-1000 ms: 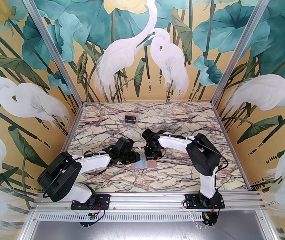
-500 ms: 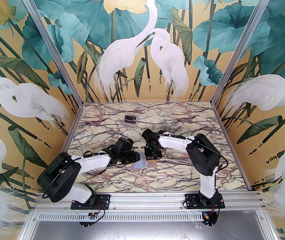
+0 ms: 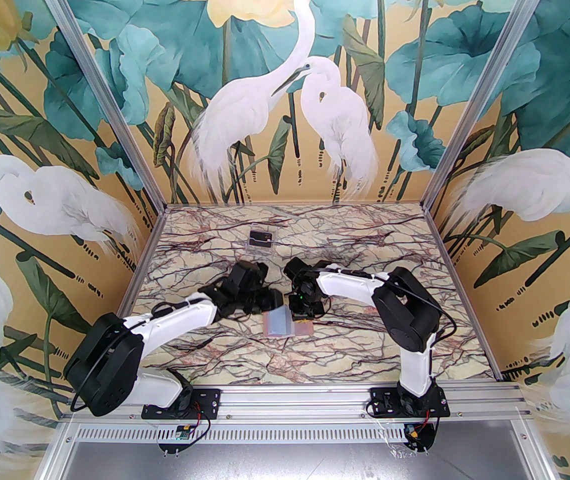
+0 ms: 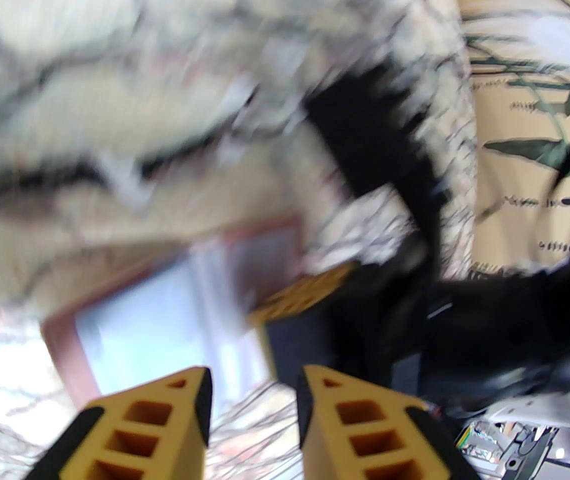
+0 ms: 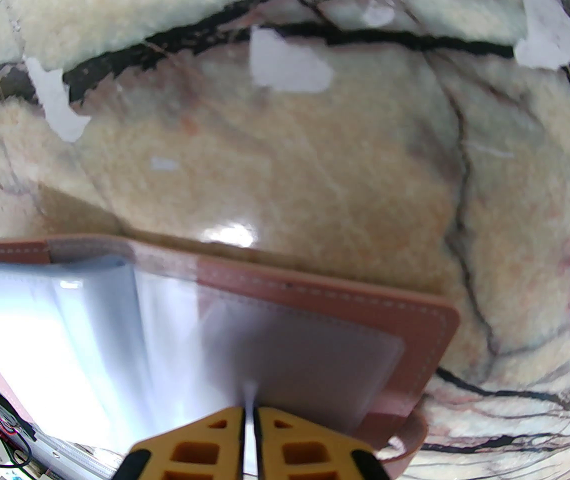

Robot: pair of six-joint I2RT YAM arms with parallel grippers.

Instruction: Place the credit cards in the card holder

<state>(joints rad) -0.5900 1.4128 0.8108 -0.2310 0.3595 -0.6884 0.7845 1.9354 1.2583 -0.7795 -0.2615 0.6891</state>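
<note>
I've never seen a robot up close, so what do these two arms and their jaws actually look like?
The left arm and the right arm each have glossy white shells between bulky black joint housings, thin black cables looping alongside, and a black base plate. Their jaws are orange-yellow wedges with square cut-outs, edged in black.

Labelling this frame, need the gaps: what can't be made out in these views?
- Top view: small clear plastic box, dark contents too small to identify.
- Top view: far edge of open dusty-pink leather card holder, behind left arm and right arm.
- Left wrist view: motion blur; dark shape beyond the left tool unidentifiable.
- Right wrist view: right tool pinches a clear sleeve; whether it holds a card, unclear.
</note>
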